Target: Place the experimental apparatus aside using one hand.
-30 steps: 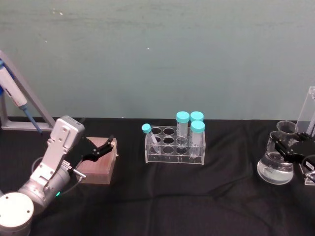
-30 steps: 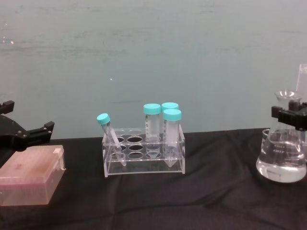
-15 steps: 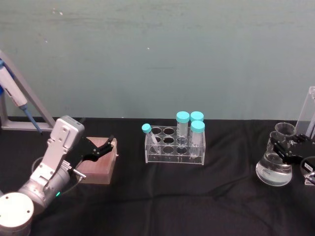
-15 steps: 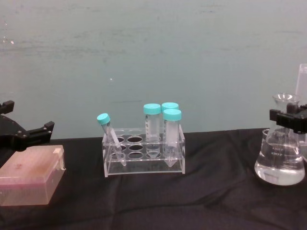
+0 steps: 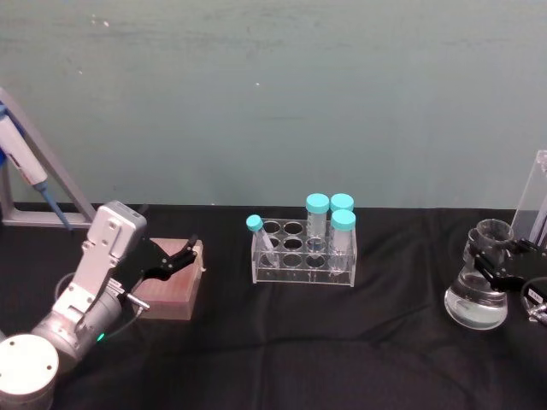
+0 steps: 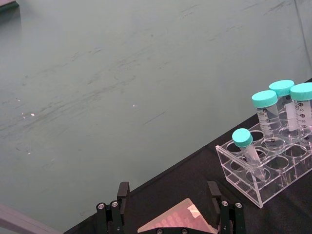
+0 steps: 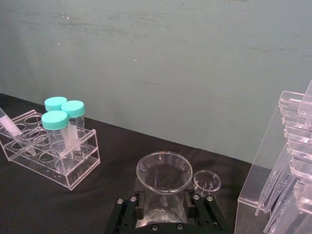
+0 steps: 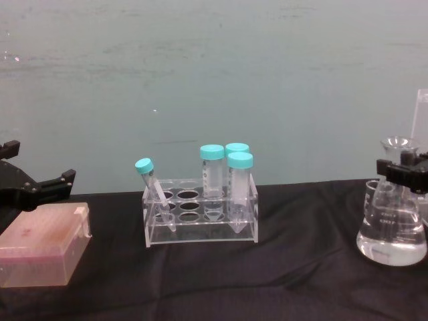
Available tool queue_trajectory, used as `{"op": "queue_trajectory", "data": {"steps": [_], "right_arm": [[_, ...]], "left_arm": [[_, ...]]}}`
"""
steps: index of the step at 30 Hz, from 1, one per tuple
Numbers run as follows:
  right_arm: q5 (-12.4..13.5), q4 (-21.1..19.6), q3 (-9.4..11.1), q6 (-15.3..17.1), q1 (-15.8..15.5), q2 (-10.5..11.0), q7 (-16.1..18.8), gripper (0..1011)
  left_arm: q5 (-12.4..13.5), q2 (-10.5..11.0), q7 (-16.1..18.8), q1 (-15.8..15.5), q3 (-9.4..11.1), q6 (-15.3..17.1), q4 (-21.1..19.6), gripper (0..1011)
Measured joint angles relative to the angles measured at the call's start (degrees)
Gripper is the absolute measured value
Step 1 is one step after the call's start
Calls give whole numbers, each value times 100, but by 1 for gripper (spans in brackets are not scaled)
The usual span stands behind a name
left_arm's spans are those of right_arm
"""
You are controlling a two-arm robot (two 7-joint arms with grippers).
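table, black cloth [image 5: 342, 342] | on it: tube rack [image 5: 303, 256], pink box [image 5: 171, 290], flask [image 5: 477, 299], acrylic stand [image 5: 534, 201]

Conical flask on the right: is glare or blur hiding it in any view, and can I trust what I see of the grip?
Head view: the conical flask is clear glass on a black cloth, its outline faint, with the right gripper at its neck. Chest view: the flask is sharper, bright highlights in its base. Right wrist view: rim crisp, the body mostly hidden.

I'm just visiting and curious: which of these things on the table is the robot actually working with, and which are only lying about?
In the job: conical flask, its neck held by the right gripper; small beaker; acrylic pipette stand.

Lying about: tube rack with teal-capped tubes; pink box under the parked left gripper; pipette.
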Motion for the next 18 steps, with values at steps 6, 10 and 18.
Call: {"op": "queue_trajectory", "data": {"steps": [6, 10, 18], "right_arm": [[-2, 25, -3, 0, 0, 0, 0, 453], [-2, 36, -2, 0, 0, -7, 0, 453], [-2, 37, -3, 0, 0, -5, 0, 453]], "left_arm": [[0, 0, 0, 0, 0, 0, 0, 1000], [0, 0, 0, 0, 0, 0, 0, 1000], [0, 0, 0, 0, 0, 0, 0, 1000]]}}
